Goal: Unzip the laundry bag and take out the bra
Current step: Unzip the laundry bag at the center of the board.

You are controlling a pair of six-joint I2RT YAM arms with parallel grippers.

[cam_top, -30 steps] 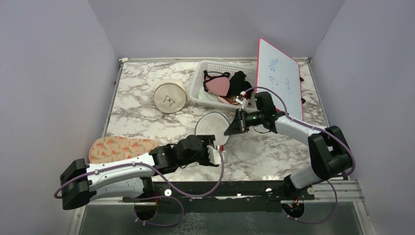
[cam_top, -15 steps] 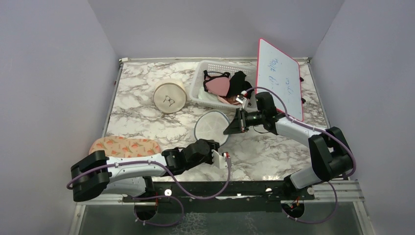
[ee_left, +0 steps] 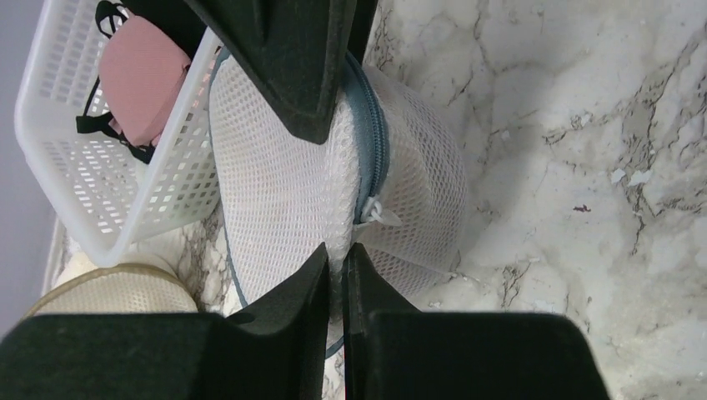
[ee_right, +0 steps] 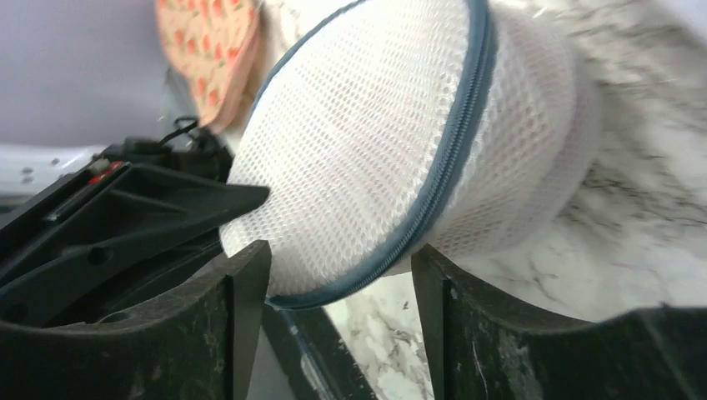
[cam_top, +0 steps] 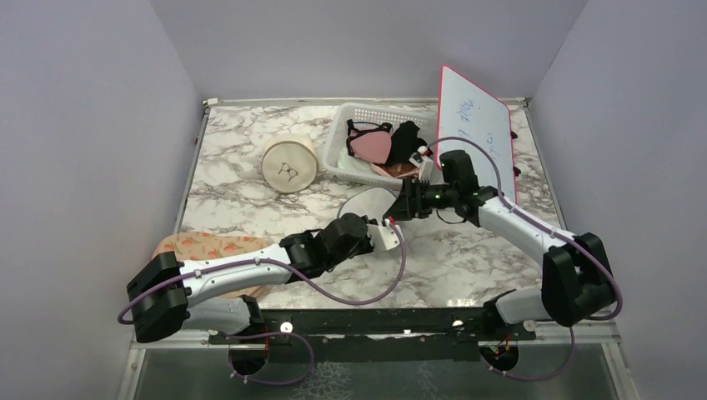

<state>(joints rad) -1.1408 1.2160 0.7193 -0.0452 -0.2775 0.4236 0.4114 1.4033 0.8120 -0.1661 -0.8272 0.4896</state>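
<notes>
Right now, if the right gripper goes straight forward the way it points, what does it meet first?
Probably the laundry bag: the right gripper is open, with the bag's rim directly ahead between its fingers. Contact depth is unclear.

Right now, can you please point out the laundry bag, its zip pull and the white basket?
laundry bag (ee_left: 275, 192): left wrist view, on the flat mesh top.
zip pull (ee_left: 379, 213): left wrist view, on the white tab at the grey-blue zip ring.
white basket (cam_top: 340, 166): top external view, on its near left wall.

One laundry bag (cam_top: 371, 205), one basket (cam_top: 360, 117), one whiteboard (cam_top: 475, 133), two cases (cam_top: 289, 165).
</notes>
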